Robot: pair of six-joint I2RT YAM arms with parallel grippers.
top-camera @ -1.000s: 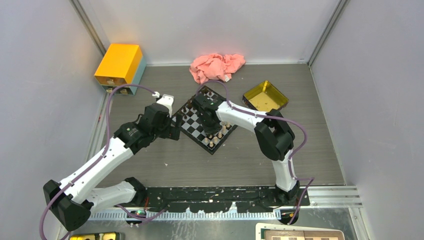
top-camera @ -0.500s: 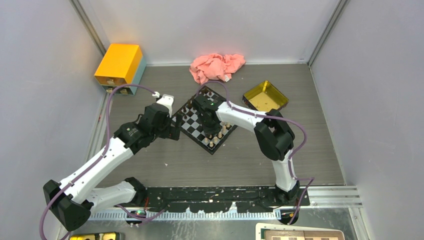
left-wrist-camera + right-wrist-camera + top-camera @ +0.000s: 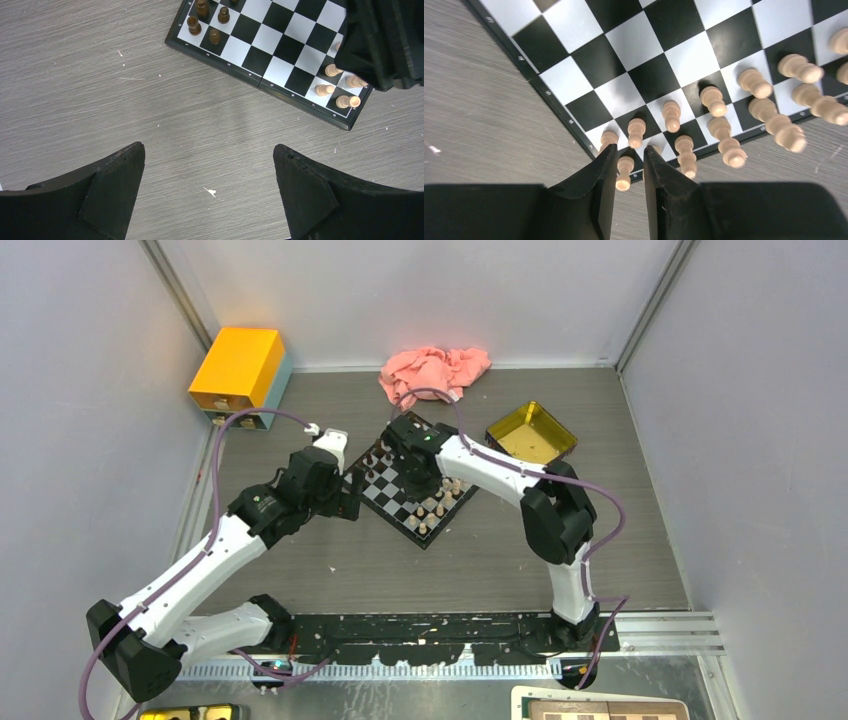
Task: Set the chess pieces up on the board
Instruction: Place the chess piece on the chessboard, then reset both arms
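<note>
The board point(image 3: 385, 492) lies turned like a diamond at the table's middle. Dark brown chess pieces point(image 3: 375, 458) stand along its far left edge and pale ones point(image 3: 436, 506) along its near right edge. My right gripper point(image 3: 421, 480) hovers above the pale rows. In the right wrist view its jaws point(image 3: 630, 148) stand a narrow gap apart, and a pale pawn point(image 3: 624, 172) stands on the board's point(image 3: 624, 45) corner square below that gap, not held. My left gripper point(image 3: 207, 150) is wide open and empty over bare table, just off the board's point(image 3: 280, 45) left edge.
A yellow see-through tray point(image 3: 530, 432) sits right of the board. A pink cloth point(image 3: 433, 373) lies behind it. A yellow box with drawers point(image 3: 238, 365) stands at the far left. A brown-and-cream board point(image 3: 600, 708) pokes in at the bottom edge.
My right gripper has risen a little above the board, uncovering more pale pieces. The left arm has not moved.
</note>
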